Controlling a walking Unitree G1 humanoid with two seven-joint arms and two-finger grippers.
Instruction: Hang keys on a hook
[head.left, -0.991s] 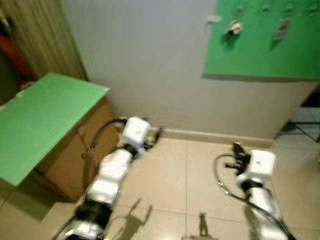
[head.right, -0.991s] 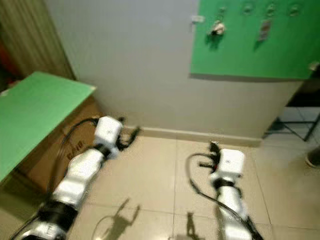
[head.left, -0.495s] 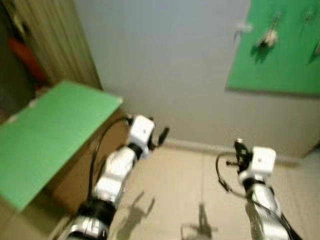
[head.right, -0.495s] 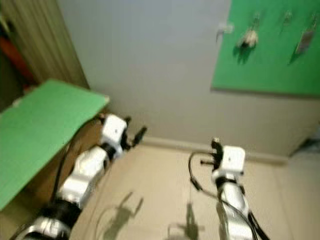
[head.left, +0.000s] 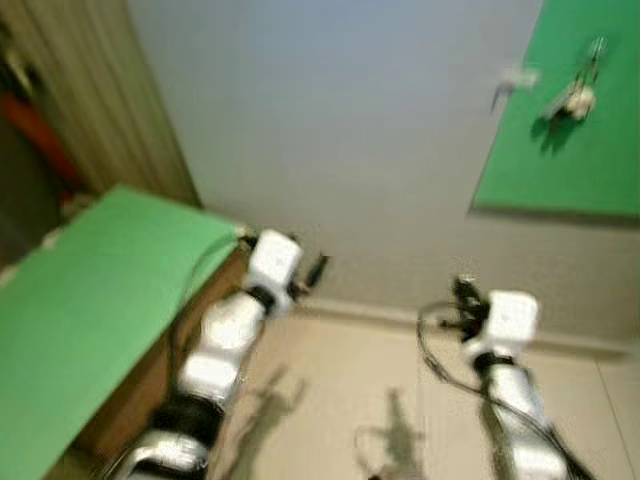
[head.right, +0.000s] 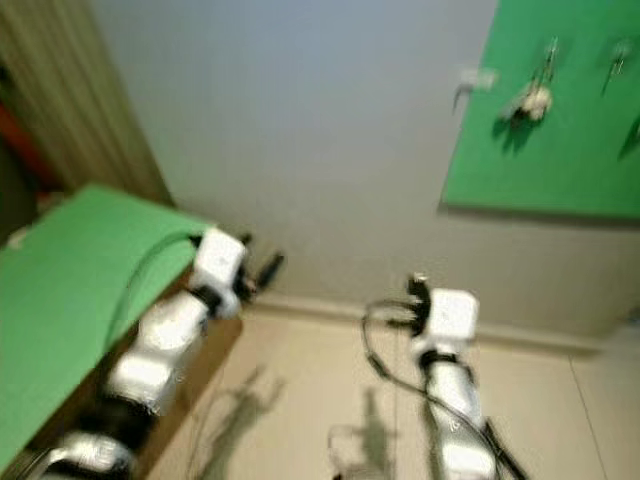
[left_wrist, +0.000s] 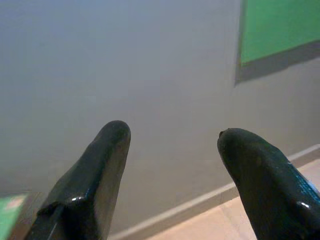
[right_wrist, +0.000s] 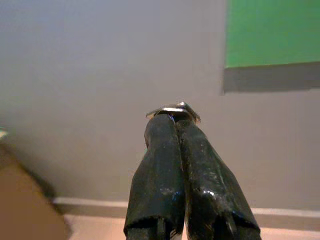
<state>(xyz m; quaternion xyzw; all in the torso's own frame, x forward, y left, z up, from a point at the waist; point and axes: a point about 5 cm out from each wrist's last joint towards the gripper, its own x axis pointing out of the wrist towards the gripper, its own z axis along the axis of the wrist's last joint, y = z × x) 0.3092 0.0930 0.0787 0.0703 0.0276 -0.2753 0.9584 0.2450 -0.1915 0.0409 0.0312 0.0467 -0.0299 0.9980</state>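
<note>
A green board (head.left: 585, 160) hangs on the grey wall at the upper right, with hooks (head.left: 597, 46) along its top. One bunch of keys (head.left: 575, 98) hangs from the leftmost hook. My right gripper (head.left: 462, 291) is held low in front of the wall, below and left of the board. Its fingers (right_wrist: 159, 150) are pressed together on a thin silver key ring (right_wrist: 172, 109) that sticks out at the tips; the keys themselves are hidden. My left gripper (head.left: 318, 268) is raised near the wall with its fingers (left_wrist: 107, 150) spread and nothing between them.
A green-topped cardboard box (head.left: 90, 300) stands at the left against a beige curtain (head.left: 110, 110). A small white fitting (head.left: 515, 78) sticks out at the board's left edge. Beige floor tiles (head.left: 350, 400) run to the skirting under the wall.
The whole picture has shifted: the board has slid right and the wall looks nearer, so the camera moved. Both arms hold the same pose, the right one still shut.
</note>
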